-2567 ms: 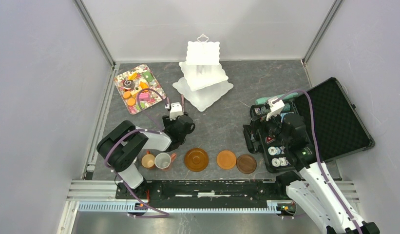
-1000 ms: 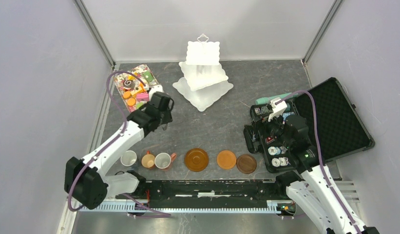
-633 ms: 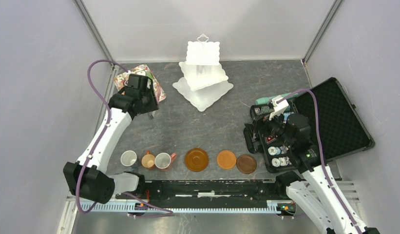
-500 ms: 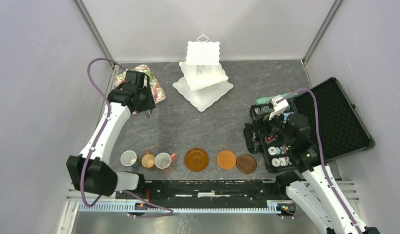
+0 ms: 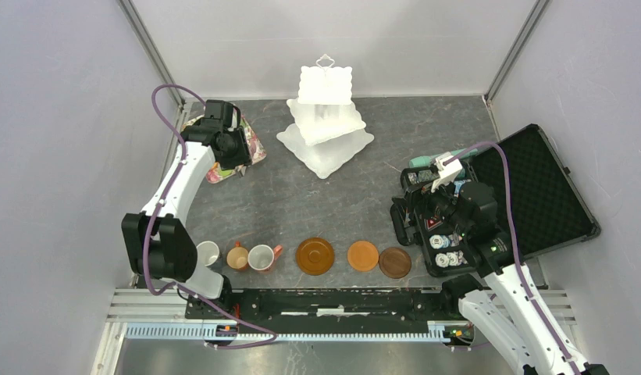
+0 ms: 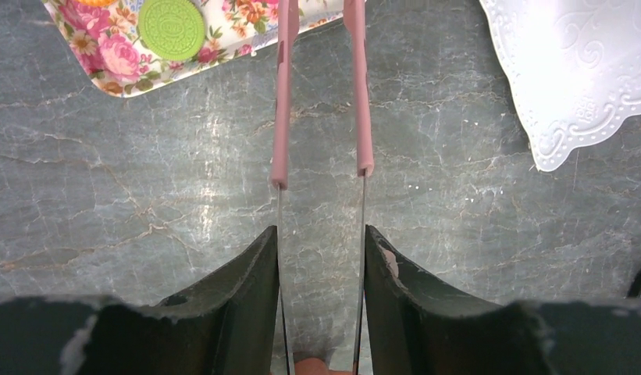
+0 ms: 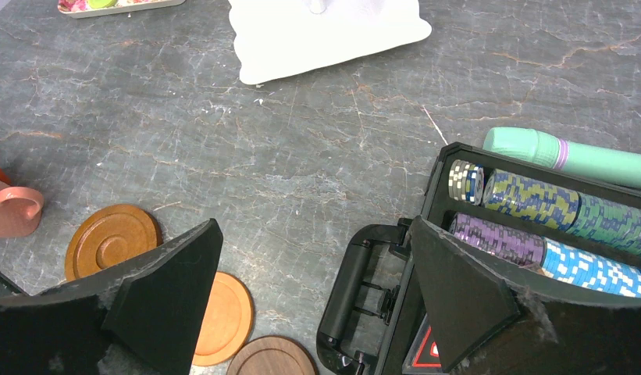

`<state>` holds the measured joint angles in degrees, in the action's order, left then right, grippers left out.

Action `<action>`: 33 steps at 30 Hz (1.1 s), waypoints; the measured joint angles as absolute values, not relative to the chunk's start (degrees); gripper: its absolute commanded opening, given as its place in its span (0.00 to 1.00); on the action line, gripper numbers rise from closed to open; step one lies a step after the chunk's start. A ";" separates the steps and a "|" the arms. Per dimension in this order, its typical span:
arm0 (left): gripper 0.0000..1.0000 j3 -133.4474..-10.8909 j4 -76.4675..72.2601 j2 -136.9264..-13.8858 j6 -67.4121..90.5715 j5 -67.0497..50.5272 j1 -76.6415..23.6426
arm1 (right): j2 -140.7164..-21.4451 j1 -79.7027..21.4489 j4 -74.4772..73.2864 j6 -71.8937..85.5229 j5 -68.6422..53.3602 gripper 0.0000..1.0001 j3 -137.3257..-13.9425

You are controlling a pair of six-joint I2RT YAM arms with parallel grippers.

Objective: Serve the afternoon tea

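Toy cakes (image 6: 170,27) lie on the floral tray (image 6: 114,76) at ten o'clock. The white stand (image 5: 325,129) is at twelve, with mugs (image 5: 261,257) and saucers (image 5: 315,255) at six. Left jaws clamp pink-tipped tongs (image 6: 280,117) at the tray's edge; right jaws stand wide apart over the chip case (image 5: 535,195).

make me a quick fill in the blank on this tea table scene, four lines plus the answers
1. The left gripper has its jaws closed on a pair of pink-tipped ____.
2. The number of brown-orange saucers in the row at the near edge is ____.
3. The green cookie lies on the ____ tray.
4. The right gripper has its jaws ____ with nothing between them.

Missing words: tongs; three; floral; open
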<state>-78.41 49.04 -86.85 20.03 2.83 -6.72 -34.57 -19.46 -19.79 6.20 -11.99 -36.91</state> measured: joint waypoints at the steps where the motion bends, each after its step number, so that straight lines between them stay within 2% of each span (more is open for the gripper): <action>1: 0.48 -78.72 48.77 -87.37 20.03 2.81 -6.70 | -34.57 -19.46 -19.79 6.20 -11.99 0.98 -36.91; 10: 0.51 -79.22 47.11 -89.32 20.08 2.87 -5.48 | -34.87 -19.46 -19.77 6.22 -11.97 0.98 -36.91; 33: 0.52 -82.30 43.53 -96.73 20.14 2.42 -3.81 | -35.38 -19.46 -18.85 6.42 -11.73 0.98 -36.91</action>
<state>-82.30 43.53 -96.73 20.14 2.42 -3.81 -35.38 -19.46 -18.85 6.42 -11.73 -36.91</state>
